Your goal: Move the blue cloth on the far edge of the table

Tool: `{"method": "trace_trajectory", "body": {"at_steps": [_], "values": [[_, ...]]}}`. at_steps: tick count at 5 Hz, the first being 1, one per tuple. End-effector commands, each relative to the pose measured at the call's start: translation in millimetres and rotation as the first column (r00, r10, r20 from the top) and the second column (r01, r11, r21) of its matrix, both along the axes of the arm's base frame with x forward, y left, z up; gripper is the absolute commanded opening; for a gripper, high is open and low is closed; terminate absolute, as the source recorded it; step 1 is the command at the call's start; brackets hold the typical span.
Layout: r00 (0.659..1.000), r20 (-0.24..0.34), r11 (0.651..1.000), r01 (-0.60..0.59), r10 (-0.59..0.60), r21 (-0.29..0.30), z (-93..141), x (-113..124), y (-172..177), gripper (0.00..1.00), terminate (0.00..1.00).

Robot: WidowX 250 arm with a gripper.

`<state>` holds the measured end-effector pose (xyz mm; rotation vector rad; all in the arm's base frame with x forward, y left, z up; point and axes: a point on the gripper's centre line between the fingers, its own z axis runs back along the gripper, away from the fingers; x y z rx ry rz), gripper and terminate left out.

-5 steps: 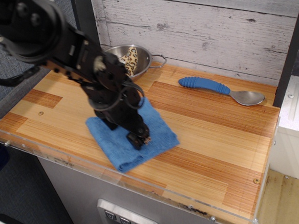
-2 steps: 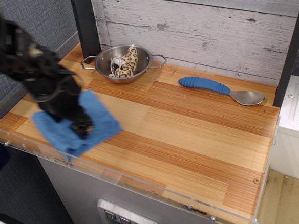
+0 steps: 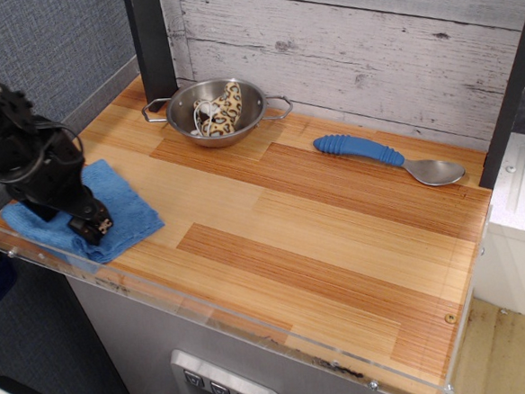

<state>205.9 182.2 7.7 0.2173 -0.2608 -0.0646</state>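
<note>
Under hand (image 3: 98, 226), blue cloth (image 3: 119, 207) half-hidden

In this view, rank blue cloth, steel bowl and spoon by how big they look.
1. blue cloth, partly hidden under the gripper
2. steel bowl
3. spoon
Cloth sits nearer the camera, so its lead over the bowl is unsure.

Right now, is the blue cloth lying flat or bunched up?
Mostly flat: the blue cloth lies spread on the table at its left end, with the end effector on it.
</note>
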Motion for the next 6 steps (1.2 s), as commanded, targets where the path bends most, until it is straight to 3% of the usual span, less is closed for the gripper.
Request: {"method": "trace_trajectory", "body": {"at_steps": [1, 3, 4, 6], "values": [[0.997, -0.072, 0.998, -0.039, 0.036, -0.042, -18, -32, 0, 1.0, 0.0], [0.999, -0.025, 0.999, -0.023, 0.022, -0.044, -4, -10, -13, 1.0, 0.0], [1.0, 0.023, 0.997, -0.001, 0.003, -0.076, 6, 7, -11, 1.0, 0.0], [0.998, 0.054, 0.999, 0.035, -0.032, -0.039, 46, 31, -2, 1.0, 0.0]]}}
